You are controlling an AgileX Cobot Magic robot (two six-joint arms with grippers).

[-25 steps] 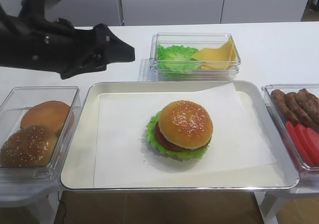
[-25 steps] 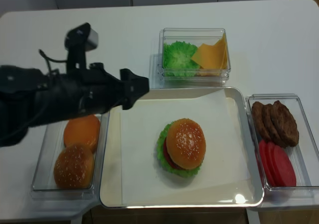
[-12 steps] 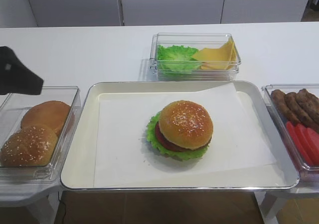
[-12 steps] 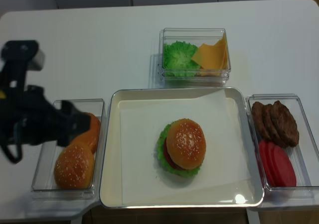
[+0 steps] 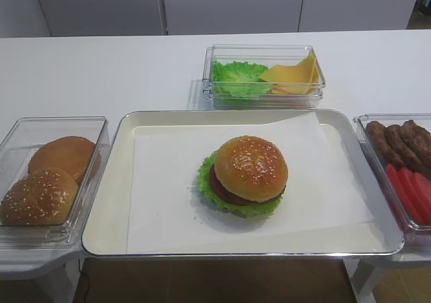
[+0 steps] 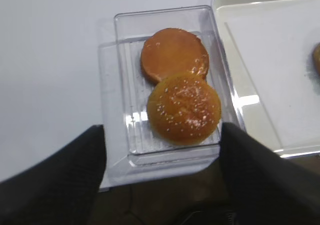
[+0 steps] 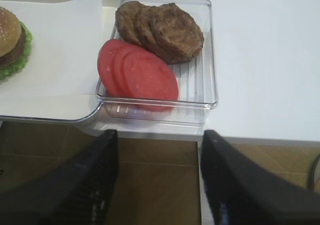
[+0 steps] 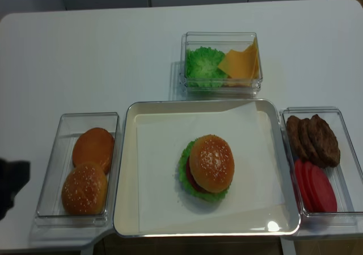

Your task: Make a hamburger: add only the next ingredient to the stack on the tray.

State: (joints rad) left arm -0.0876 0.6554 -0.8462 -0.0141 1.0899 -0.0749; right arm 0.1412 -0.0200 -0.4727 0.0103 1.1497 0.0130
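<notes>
Sitting already on the stack (image 5: 240, 194) in the tray (image 5: 108, 209): the sesame bun top (image 5: 250, 167), so nothing left to add. Left gripper (image 6: 162, 182) spread wide and empty above the bun container (image 6: 120, 85); right gripper (image 7: 159, 177) likewise parted, grasping nothing.

No readable text, labels, brands or numbers on anything in any view.
</notes>
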